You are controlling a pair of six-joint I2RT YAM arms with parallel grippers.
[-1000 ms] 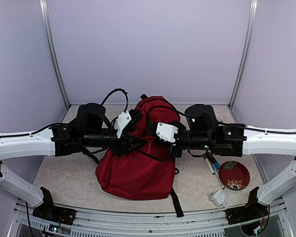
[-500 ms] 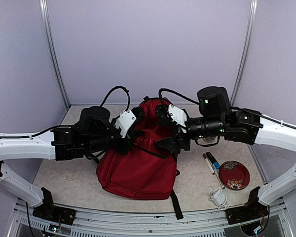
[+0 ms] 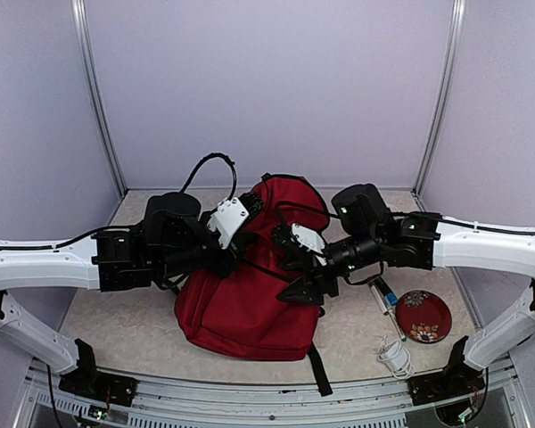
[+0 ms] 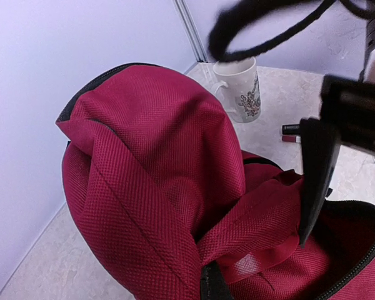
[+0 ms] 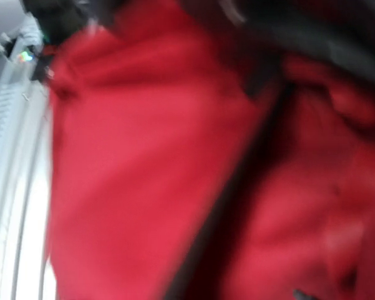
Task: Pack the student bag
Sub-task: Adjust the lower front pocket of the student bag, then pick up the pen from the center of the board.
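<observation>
Student bag (image 3: 245, 312) sits mid-table (image 3: 116, 312), betw. your two arms, top end bunched up twd the back wall, zip opening gaping on its right side. Your left gripper (image 4: 207, 282): fingers pressed together, pinching a fold of red fabric. Your right gripper (image 3: 294, 275): over the bag's right side, fingers look spread in top view; its wrist cam is all blur. White floral mug (image 4: 240, 87) upright to the right of the bag. Red plate (image 3: 423, 316) and pen (image 3: 385, 296) lie right of the bag, apart from it.
</observation>
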